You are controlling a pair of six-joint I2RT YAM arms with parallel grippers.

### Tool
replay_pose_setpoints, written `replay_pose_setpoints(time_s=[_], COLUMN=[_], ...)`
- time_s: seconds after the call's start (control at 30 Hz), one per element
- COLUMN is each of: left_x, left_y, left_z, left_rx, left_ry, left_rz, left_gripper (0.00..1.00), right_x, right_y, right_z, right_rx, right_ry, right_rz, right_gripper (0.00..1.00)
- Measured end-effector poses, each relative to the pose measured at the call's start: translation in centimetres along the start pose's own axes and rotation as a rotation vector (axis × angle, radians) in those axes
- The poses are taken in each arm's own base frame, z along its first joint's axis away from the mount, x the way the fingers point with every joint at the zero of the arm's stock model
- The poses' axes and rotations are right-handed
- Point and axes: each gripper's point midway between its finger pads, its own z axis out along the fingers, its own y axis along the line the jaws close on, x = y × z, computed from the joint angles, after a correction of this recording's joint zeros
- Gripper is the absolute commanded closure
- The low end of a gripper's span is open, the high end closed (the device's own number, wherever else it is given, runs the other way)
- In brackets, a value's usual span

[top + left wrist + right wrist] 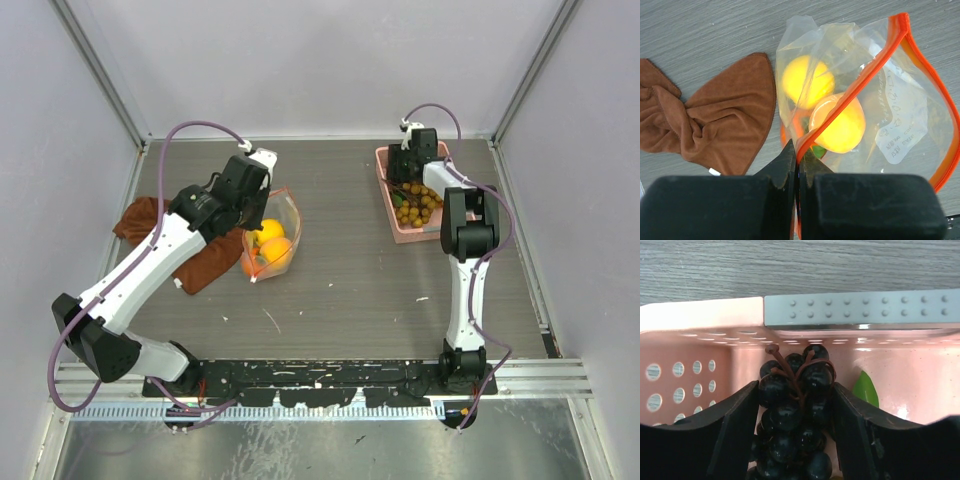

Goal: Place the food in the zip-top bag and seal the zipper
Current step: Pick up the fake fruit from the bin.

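Observation:
The clear zip-top bag (275,232) lies left of centre with its mouth open; it also shows in the left wrist view (900,125). Inside it are a yellow fruit (805,80) and an orange fruit (840,125). My left gripper (799,150) is shut on the orange-red zipper (840,107) at the mouth's corner; it shows from above (250,222). My right gripper (795,386) reaches into the pink basket (700,315), its fingers closing on both sides of the dark grapes (795,410). The tan-brown berries (415,205) lie in the basket (384,165) near my right gripper (405,180).
A brown cloth (165,235) lies crumpled left of the bag, under my left arm; it shows in the left wrist view (725,120). A green leaf (865,387) lies against the basket wall. Walls enclose the table on three sides.

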Motion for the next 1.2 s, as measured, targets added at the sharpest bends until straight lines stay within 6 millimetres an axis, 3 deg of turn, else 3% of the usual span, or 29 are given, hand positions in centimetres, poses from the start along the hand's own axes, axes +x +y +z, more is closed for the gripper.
replay_pose_setpoints(time_s=[0.17, 0.53, 0.9, 1.2], left_x=[0.0, 0.0, 0.1, -0.1], left_y=[-0.1, -0.3, -0.6, -0.9], left_z=[0.0, 0.1, 0.1, -0.3], left_rx=[0.005, 0.019, 0.038, 0.064], left_ry=[0.001, 0.001, -0.004, -0.016], left_rz=[0.001, 0.013, 0.011, 0.006], left_gripper=[0.97, 0.98, 0.99, 1.0], right_x=[0.2, -0.8, -6.4, -8.9], right_y=[-0.1, 0.0, 1.0, 1.6], right_z=[0.0, -1.8, -8.6, -14.2], right_rx=[0.003, 0.003, 0.002, 0.007], right_ry=[0.01, 0.003, -0.119, -0.206], right_rz=[-0.013, -0.033, -0.05, -0.053], right_gripper=[0.65, 0.82, 0.83, 0.82])
